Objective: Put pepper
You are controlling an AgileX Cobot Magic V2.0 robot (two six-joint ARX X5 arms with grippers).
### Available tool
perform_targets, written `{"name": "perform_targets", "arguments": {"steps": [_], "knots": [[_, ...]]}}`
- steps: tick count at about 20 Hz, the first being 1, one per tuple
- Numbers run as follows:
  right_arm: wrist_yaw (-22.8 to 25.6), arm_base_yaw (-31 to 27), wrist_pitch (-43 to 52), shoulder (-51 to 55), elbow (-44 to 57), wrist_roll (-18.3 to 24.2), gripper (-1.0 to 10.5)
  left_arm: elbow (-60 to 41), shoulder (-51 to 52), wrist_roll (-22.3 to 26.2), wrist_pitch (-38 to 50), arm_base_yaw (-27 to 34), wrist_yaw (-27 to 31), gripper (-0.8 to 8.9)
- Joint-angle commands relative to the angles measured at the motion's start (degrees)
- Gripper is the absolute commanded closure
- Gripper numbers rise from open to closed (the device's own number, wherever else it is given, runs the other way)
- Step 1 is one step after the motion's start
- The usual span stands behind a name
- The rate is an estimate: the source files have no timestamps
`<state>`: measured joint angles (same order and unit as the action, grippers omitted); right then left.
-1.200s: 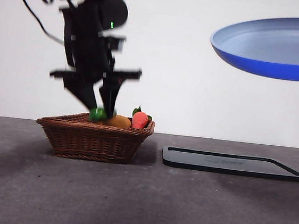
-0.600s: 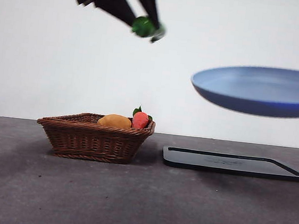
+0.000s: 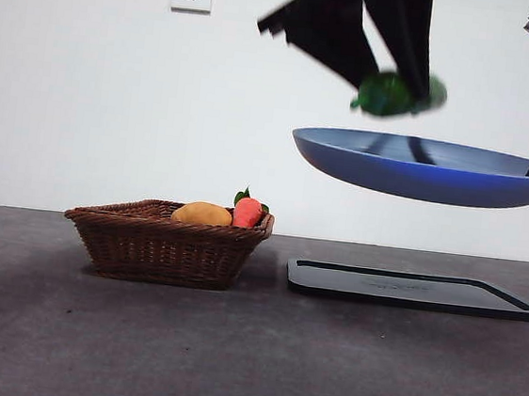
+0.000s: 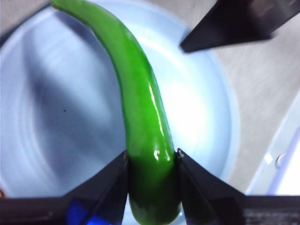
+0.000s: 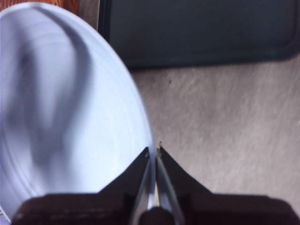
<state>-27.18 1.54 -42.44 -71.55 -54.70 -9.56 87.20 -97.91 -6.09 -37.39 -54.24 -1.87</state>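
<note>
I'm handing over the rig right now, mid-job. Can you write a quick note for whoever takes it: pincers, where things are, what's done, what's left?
Left pincer: shut on the pepper, held in the air just above the plate.
Right pincer: shut on the plate's rim, holding it aloft above the black tray.
Basket on the table holds an orange-yellow fruit and a red one.
Done: pepper is out of the basket and over the plate.
Left: lower and release the pepper onto the plate; likely then set the plate down.
</note>
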Motion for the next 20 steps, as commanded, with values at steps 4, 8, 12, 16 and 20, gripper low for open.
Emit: {"name": "perform_targets", "arguments": {"steps": [4, 8, 12, 16, 20], "knots": [[-1.4, 0.1, -1.3, -0.5, -0.8, -1.5, 9.4, 1.0, -4.4, 2.0, 1.3, -0.5, 0.4, 7.00], [-1.4, 0.1, -2.5, -0.5, -0.8, -1.6, 9.4, 1.0, -4.8, 3.3, 1.2, -0.5, 0.3, 6.86], [-1.4, 0.1, -3.2, -0.5, -0.8, -2.2, 9.4, 1.0, -4.8, 3.3, 0.5, -0.5, 0.2, 6.05], [-1.4, 0.1, -4.0, -0.5, -0.8, -3.1, 9.4, 1.0, -4.8, 3.3, -0.2, -0.6, 0.0, 6.05], [-1.3, 0.1, -5.0, -0.5, -0.8, -3.6, 9.4, 1.0, -4.3, 3.1, 0.5, -0.6, -0.1, 5.62]]}}
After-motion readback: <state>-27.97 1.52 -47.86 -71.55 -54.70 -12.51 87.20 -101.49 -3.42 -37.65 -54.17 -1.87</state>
